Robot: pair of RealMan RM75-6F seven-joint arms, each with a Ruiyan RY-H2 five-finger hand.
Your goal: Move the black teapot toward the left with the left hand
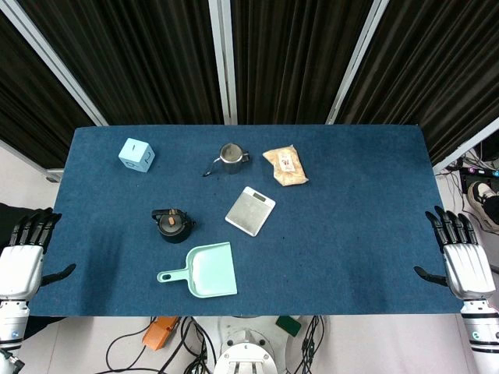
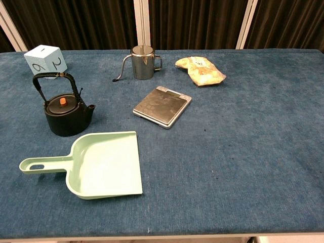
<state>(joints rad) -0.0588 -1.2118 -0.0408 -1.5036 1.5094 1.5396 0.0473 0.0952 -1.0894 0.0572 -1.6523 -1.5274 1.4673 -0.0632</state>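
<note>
Waiting at the lower left corner with fingers spread and empty, the left hand hasn't reached the black teapot, left of centre on the desk; nothing is moved.
</note>
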